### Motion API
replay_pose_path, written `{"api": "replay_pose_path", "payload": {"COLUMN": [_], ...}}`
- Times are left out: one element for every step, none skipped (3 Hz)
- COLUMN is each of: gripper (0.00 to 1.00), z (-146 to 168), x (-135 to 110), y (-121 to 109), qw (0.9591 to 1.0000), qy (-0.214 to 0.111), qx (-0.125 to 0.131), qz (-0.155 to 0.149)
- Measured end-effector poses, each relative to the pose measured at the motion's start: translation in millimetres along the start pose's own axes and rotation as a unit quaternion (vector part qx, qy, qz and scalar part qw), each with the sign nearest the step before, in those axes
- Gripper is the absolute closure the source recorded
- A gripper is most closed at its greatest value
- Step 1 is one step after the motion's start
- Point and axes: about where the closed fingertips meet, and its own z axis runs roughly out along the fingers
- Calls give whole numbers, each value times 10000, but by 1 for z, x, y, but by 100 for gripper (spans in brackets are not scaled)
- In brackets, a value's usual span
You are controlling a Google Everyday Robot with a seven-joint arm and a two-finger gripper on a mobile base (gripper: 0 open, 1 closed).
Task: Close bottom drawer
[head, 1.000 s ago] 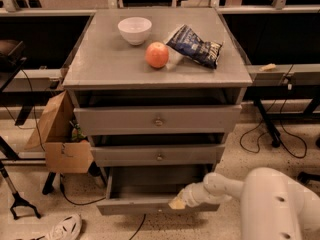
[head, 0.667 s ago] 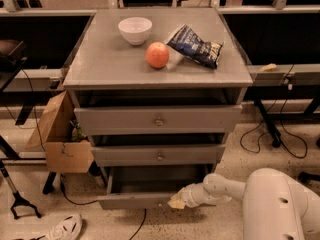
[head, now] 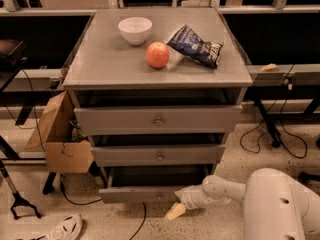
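Though ajar, bottom drawer (head: 140,194); hand (head: 176,211) alongside.

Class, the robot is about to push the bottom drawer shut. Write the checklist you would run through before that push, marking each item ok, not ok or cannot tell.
1. Bottom drawer needs closing: ok, it juts out past the middle drawer.
2. Gripper placed at the drawer front: ok, it is low by the panel's right part. Contact: cannot tell.
3. Drawer interior free of obstructions: cannot tell, it is dark.
4. Floor cable out of the drawer's path: ok, it lies on the floor below the front.
5. Apple and bowl steady on top: ok, both sit away from the edges.
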Motion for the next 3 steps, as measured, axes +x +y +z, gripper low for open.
{"api": "replay_pose_path", "payload": {"gripper": [0, 19, 42], "z": [1, 3, 22], "x": [0, 0, 4], "y": [2, 0, -30], "qw": [10000, 10000, 9994], "qy": [0, 10, 167], "qx": [0, 5, 150], "qz": [0, 13, 262]}}
